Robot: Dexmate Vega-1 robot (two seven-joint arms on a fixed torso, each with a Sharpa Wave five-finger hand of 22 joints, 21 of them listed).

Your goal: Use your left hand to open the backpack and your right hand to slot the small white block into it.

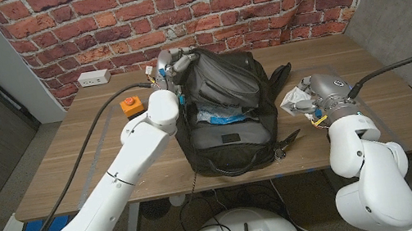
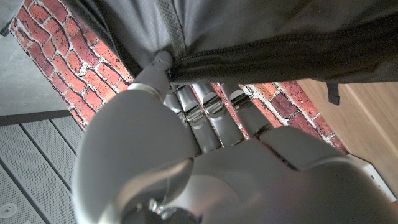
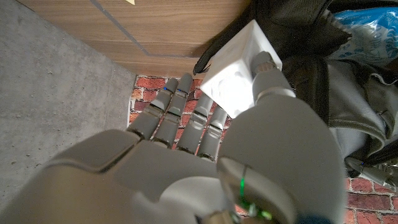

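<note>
The backpack [image 1: 227, 116] stood in the middle of the wooden table [image 1: 97, 158], its main pocket already gaping, with something blue showing inside. At its far left corner the left hand [image 1: 169, 65] gripped the flap by the zipper edge and held it up, so the opening part of the job looked done. Just right of the bag, above the tabletop, the right hand [image 1: 309, 99] held the small white block [image 3: 239, 68] pinched between thumb and fingers, near the mouth but not yet in, so slotting it in remained.
</note>
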